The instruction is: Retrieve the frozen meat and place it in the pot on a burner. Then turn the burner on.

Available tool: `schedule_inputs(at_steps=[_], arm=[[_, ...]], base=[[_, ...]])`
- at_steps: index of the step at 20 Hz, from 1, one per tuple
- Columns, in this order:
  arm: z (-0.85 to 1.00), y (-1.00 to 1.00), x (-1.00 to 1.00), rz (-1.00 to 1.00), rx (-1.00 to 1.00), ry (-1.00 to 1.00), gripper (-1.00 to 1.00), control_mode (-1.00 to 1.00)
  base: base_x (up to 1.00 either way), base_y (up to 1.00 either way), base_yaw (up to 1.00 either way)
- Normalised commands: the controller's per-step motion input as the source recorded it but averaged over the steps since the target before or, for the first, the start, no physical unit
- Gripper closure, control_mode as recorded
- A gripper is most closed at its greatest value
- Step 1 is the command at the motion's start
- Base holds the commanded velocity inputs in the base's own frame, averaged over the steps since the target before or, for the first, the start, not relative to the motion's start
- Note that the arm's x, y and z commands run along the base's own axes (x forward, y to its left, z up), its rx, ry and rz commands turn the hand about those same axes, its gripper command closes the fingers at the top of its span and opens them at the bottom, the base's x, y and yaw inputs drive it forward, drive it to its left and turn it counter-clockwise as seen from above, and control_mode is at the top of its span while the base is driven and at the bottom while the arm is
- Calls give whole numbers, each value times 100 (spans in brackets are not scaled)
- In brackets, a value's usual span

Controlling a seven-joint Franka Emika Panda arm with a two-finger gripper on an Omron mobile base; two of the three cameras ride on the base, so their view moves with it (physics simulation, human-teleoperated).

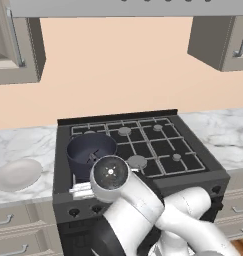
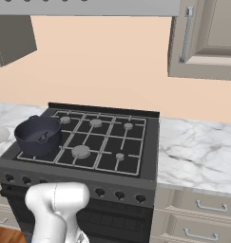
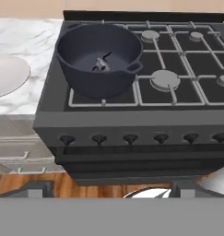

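On the stove's front-left burner sits the pot (image 3: 98, 60), and down on its floor lies the frozen meat (image 3: 101, 64), a small jagged lump, so the delivery looks done and the burner is what's left. Below the pot runs the row of control knobs (image 3: 130, 138) along the stove (image 3: 187, 124) front, and that row is what the next move turns on: the hand view looks down at it from above and in front, with the leftmost knobs nearly under the pot. Down at that view's bottom edge the pincer (image 3: 109, 191) stands spread wide, gripping nothing, touching nothing. Off left, a white plate (image 3: 5, 76) rests on the marble tabletop (image 3: 26, 37).
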Motion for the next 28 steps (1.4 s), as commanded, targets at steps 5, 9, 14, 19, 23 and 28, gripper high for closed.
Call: schedule_inputs(at_steps=[5,9,14,19,23,28], arm=[[-30,16,-34,2,0,-27,-100,-100],[-34,3,-20,0,14,-27,-100,-100],[-52,-5,-4,0,7,-27,-100,-100],[-50,-10,0,0,2,-27,-100,-100],[-51,-12,0,0,5,-29,-100,-100],[-48,-17,3,0,2,-24,-100,-100]], base=[[0,0,0],[0,0,0],[0,0,0],[0,0,0],[0,0,0],[0,0,0]])
